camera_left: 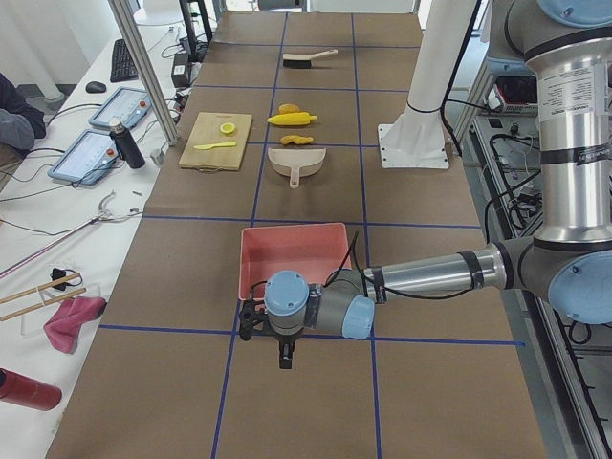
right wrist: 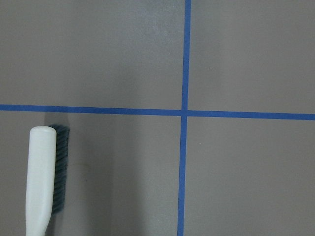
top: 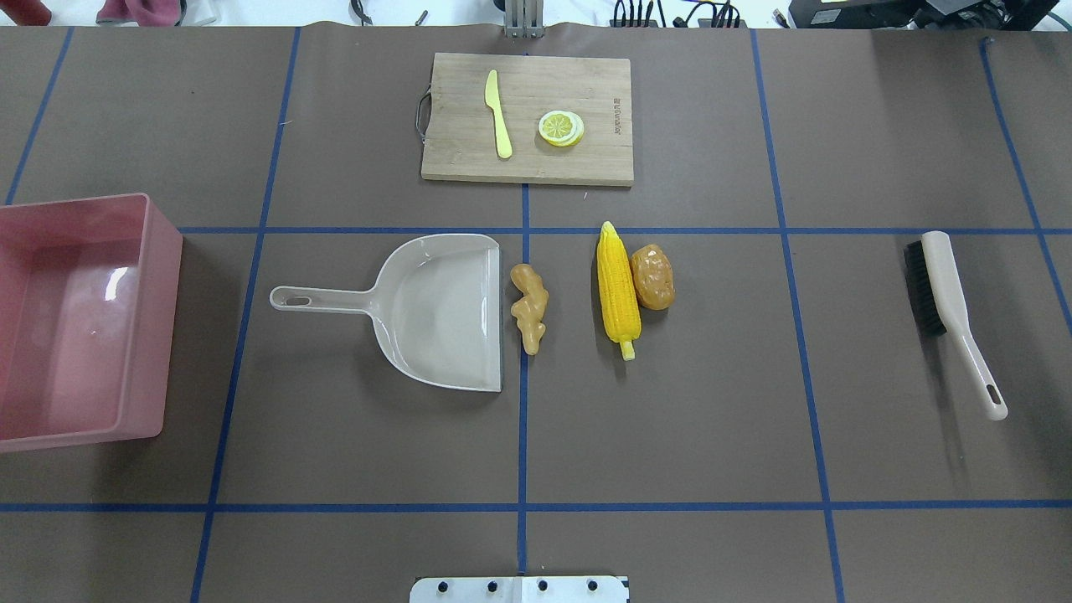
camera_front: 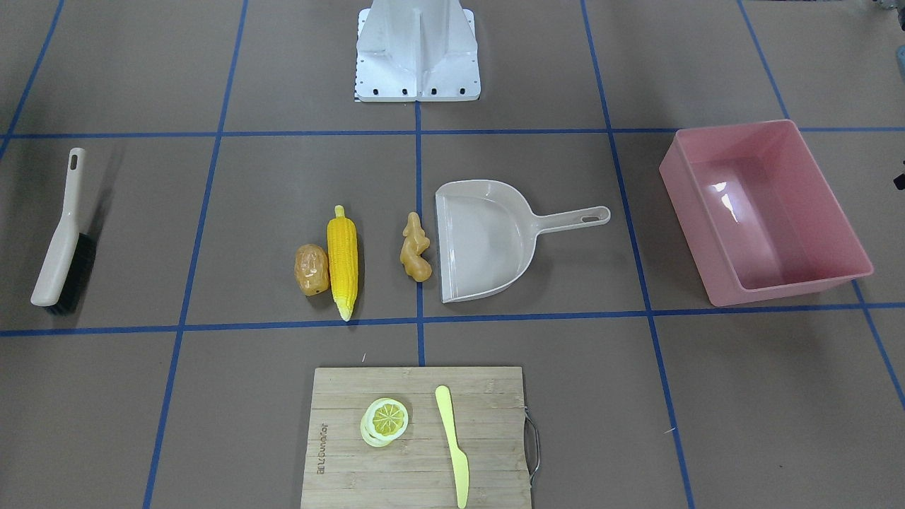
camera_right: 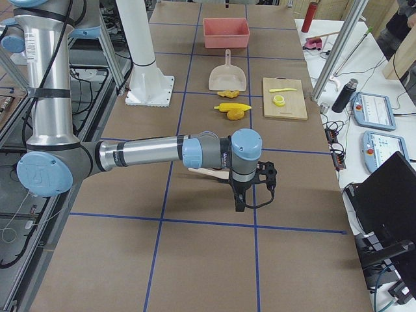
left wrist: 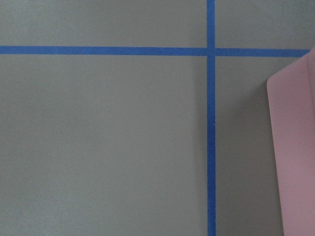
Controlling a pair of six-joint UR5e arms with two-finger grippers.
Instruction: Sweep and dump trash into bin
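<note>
The yellow corn cob (top: 618, 289) and the brown potato (top: 652, 276) lie side by side on the table, touching. The tan ginger root (top: 530, 306) lies just off the open edge of the beige dustpan (top: 435, 310). The pink bin (top: 84, 201) stands empty at the left end of the table. My left gripper (camera_left: 285, 356) hangs above the table just beyond the bin's outer end; a corner of the bin shows in the left wrist view (left wrist: 295, 147). My right gripper (camera_right: 239, 201) hangs near the brush (top: 946, 301). Both show only in side views, so I cannot tell whether they are open or shut.
A wooden cutting board (top: 586, 92) at the far side carries a lemon slice (top: 561, 128) and a pale yellow knife (top: 498, 113). The brush, white handle and black bristles, lies at the right end and shows in the right wrist view (right wrist: 42, 177). A white stand is at the middle of the table's near edge.
</note>
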